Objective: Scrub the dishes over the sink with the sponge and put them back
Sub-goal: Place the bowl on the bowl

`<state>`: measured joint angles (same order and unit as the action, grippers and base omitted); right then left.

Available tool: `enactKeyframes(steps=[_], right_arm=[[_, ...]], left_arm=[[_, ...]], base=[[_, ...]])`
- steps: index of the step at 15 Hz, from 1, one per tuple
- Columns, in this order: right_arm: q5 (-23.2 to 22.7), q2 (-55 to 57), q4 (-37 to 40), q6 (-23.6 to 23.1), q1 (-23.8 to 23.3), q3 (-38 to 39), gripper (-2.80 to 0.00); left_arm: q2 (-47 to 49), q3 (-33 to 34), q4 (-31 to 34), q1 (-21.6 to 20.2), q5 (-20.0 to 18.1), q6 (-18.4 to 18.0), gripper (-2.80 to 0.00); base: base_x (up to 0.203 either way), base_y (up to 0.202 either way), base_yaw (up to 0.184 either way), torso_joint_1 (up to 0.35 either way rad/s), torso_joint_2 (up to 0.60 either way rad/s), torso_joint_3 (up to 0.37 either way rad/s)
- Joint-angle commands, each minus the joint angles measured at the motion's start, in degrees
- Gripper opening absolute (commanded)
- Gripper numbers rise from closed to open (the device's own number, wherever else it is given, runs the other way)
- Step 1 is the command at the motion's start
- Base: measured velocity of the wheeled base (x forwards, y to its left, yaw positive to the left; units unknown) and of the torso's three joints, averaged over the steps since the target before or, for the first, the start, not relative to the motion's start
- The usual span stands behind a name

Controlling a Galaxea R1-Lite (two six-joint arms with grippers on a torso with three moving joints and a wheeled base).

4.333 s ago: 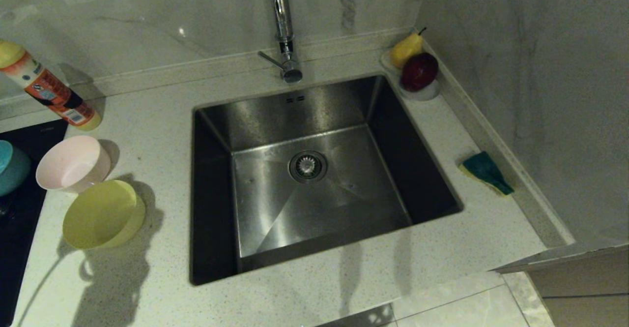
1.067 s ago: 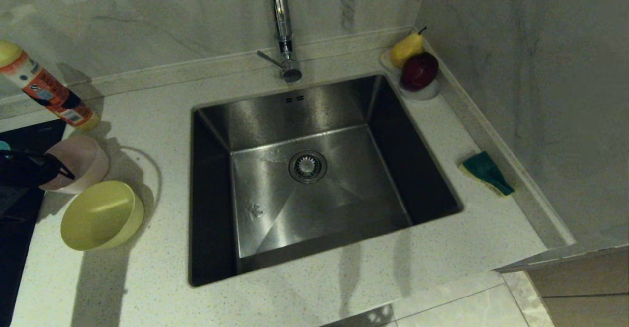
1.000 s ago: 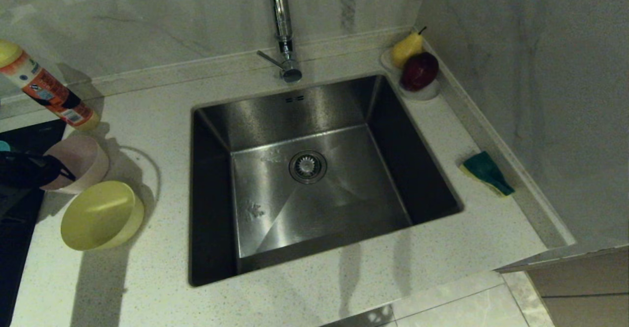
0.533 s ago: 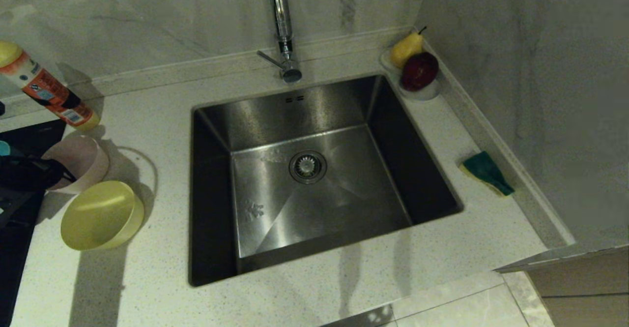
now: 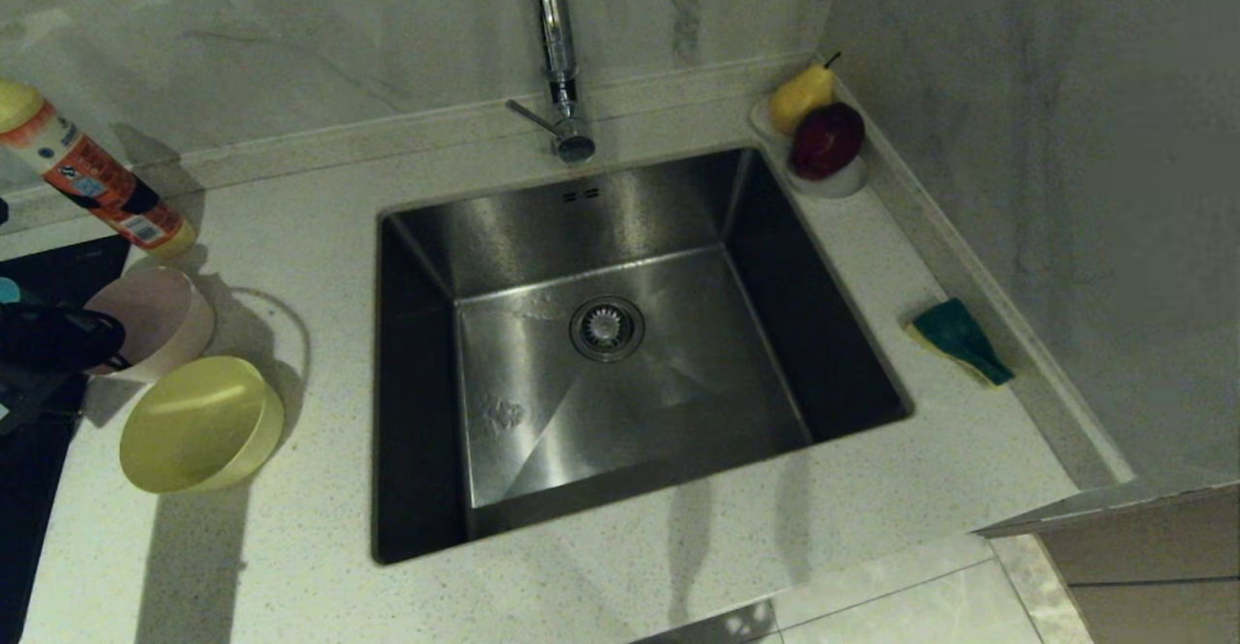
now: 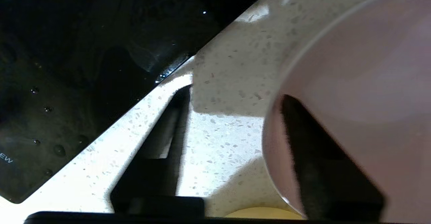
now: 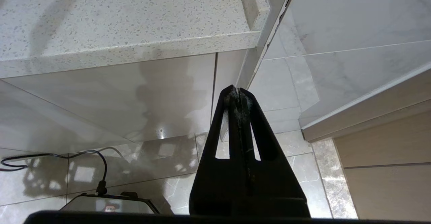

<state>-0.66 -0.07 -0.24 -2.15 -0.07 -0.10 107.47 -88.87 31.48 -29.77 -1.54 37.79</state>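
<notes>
Your left gripper [image 6: 232, 116] sits at the pale pink bowl [image 5: 160, 320] on the left of the counter [image 5: 320, 567], jaws spread about halfway across its rim. In the left wrist view one finger [image 6: 320, 170] is inside the bowl against the wall, while the other [image 6: 161, 150] stands outside over bare counter, clear of the bowl. So the rim lies between the jaws, but they are not yet pinched on it.

Your right gripper [image 7: 238, 96] hangs higher than the counter top, just past its front edge, over the tiled floor [image 7: 141, 180], with its jaws pressed together on nothing.

The yellow bowl [image 5: 201, 423] lies just beside the pink one, nearer you. Only a sliver of the teal bowl [image 5: 8, 290] shows at the far left edge, over the black cooktop [image 5: 39, 489]. The sponge [image 5: 959, 339] rests green face up on the narrow strip of counter to the right of the sink [image 5: 601, 334], close to the wall. The sink basin itself offers open room, with the faucet [image 5: 557, 53] behind it.

A spray bottle [image 5: 92, 179] leans behind the pink bowl; its orange label is unreadable. On the cooktop's corner you can read only the letters "EW".
</notes>
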Motion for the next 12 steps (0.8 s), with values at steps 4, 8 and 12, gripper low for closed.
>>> enactKeyframes(steps=[4, 8, 12], right_arm=[[-0.04, 0.07, -0.02, -0.05, -0.01, 0.01, -2.80], [-0.04, 0.07, -0.02, -0.05, -0.01, 0.01, -2.80], [-0.04, 0.07, -0.02, -0.05, -0.01, 0.01, -2.80]], left_arm=[[-0.07, -0.34, 0.08, -0.03, 0.04, 1.14, -2.80], [-0.65, -1.59, -0.07, -0.47, 0.47, 1.32, -2.80], [-5.38, -4.66, 0.74, -0.98, 0.50, 0.96, -2.80]], base=[[0.000, 0.000, 0.000, 0.000, 0.00, 0.000], [0.000, 0.000, 0.000, 0.000, 0.00, 0.000], [0.000, 0.000, 0.000, 0.000, 0.00, 0.000]])
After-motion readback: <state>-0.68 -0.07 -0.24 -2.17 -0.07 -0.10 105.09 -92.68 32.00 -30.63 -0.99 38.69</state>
